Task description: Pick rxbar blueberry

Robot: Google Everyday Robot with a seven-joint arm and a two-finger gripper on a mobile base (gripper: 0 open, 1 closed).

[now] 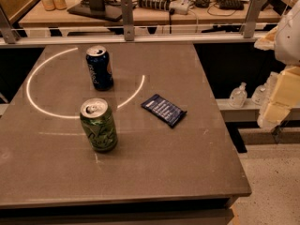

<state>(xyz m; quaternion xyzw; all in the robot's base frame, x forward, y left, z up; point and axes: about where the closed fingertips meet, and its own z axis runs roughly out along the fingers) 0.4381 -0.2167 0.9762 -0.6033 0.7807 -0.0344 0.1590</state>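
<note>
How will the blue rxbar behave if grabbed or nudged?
The rxbar blueberry lies flat, so it would likely slide, not roll or tip. Small and thin, probably light. The gripper is at the right edge, off the table.

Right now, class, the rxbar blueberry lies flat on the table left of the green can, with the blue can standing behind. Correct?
No: the camera view shows the rxbar blueberry lying flat on the table right of the green can, not left. The blue can does stand behind. The gripper hangs beyond the table's right edge, away from the bar.
</note>
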